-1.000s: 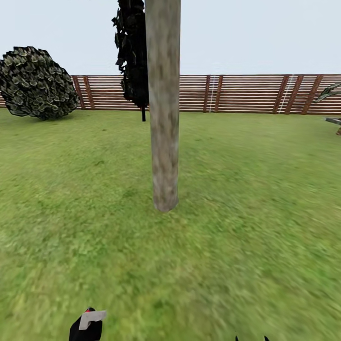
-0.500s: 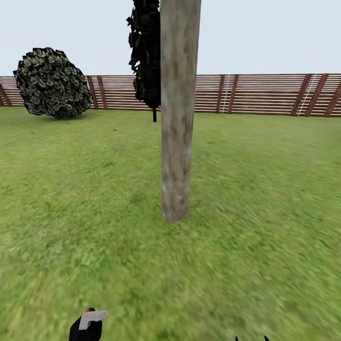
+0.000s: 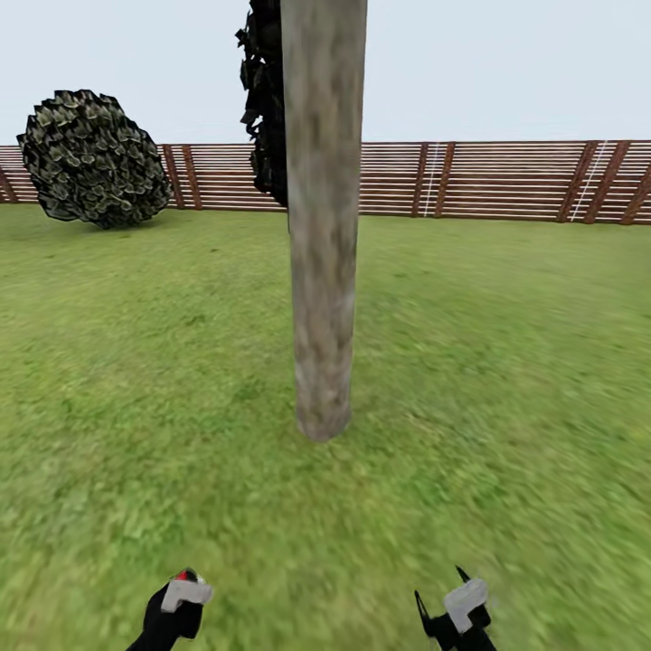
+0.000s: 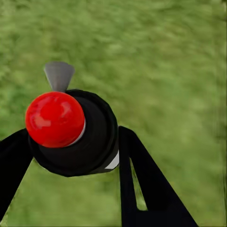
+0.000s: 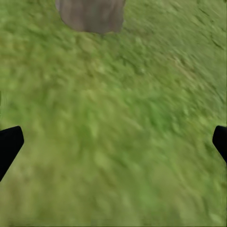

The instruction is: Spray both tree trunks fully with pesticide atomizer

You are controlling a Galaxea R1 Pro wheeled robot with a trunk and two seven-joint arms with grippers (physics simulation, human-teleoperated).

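From the head camera, both arms have risen since half a second ago: the left gripper (image 3: 178, 604) sits higher at the lower edge of the picture, and the right gripper (image 3: 449, 604), then just two black tips at the bottom edge, now shows its pale grey body and dark fingers standing apart. The near tree trunk has also slid a little leftward and grown larger, which is the robot's base moving. The tree trunk (image 3: 324, 217) rises straight from the lawn (image 3: 506, 362) ahead of the robot, mottled tan and grey, its foot in the middle of the grass. Behind it hangs a near-black cone-shaped tree (image 3: 265, 99). A round dark bush (image 3: 93, 158) stands at the lawn's far left edge against the brown slatted fence (image 3: 497, 179), which closes off the far side under a pale sky.

In the left wrist view, the left gripper (image 4: 71, 156) is clamped on the pesticide atomizer (image 4: 80, 135): its black fingers (image 4: 142, 179) press on either side of the dark cylinder, whose red cap faces the camera, with a small grey nozzle beyond it. Blurred grass lies beneath.

In the right wrist view, the right gripper (image 5: 113, 142) holds nothing, its two black fingertips (image 5: 9, 144) wide apart at opposite edges. Beyond them lies the grass and the foot of the tree trunk (image 5: 91, 14).
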